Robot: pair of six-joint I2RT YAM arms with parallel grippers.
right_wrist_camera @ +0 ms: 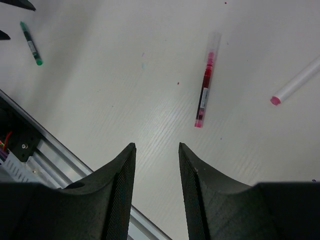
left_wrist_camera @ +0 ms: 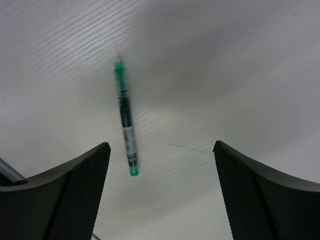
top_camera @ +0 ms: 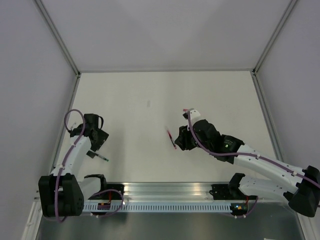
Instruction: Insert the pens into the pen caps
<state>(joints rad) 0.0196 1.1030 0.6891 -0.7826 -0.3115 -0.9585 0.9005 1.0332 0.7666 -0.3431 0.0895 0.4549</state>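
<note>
A green pen (left_wrist_camera: 126,120) lies flat on the white table, just ahead of and inside my left gripper's left finger. My left gripper (left_wrist_camera: 161,145) hangs above it, open wide, with nothing between the fingers. A red pen (right_wrist_camera: 205,85) lies ahead and to the right of my right gripper (right_wrist_camera: 156,145), which is open and empty above bare table. The red pen's far end sits in a clear tube-like sleeve. A whitish pen with a pink end (right_wrist_camera: 297,82) lies further right. The green pen (right_wrist_camera: 31,44) also shows far left in that view. No loose pen caps show.
A metal rail with a slotted cable duct (top_camera: 165,205) runs along the near table edge, between the arm bases. Grey walls with metal posts (top_camera: 62,45) close in the table on three sides. Purple cables (top_camera: 72,117) loop off both arms.
</note>
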